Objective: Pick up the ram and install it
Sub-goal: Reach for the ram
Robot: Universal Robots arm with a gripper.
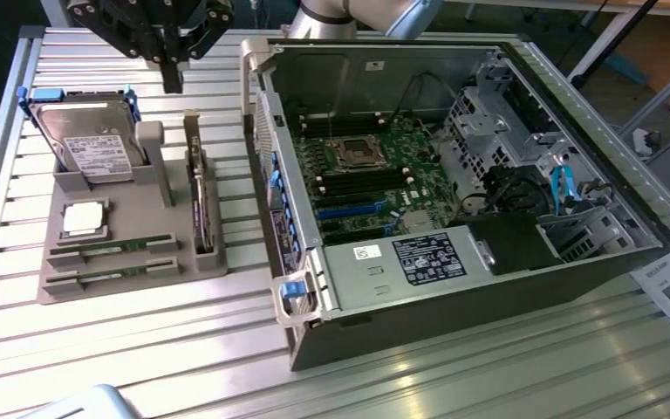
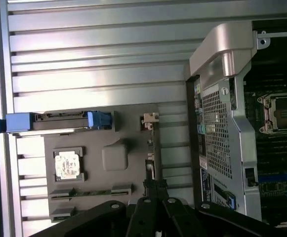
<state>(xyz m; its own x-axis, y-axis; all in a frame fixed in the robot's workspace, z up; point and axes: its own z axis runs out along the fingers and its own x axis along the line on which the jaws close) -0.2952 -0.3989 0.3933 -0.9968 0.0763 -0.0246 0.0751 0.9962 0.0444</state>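
Two green ram sticks lie in slots at the near end of the grey holder: one ram stick and, just in front of it, a second. In the wrist view the ram sits beside the silver processor chip. My gripper hangs high over the holder's far end, near the hard drive. Its black fingers are shut together with nothing in them. In the wrist view the gripper points down over the edge of the dark expansion card.
An open computer case lies on the exterior view's right, with its motherboard, processor socket and dark memory slots exposed. The case's side wall rises next to the holder. Everything rests on a ribbed metal table.
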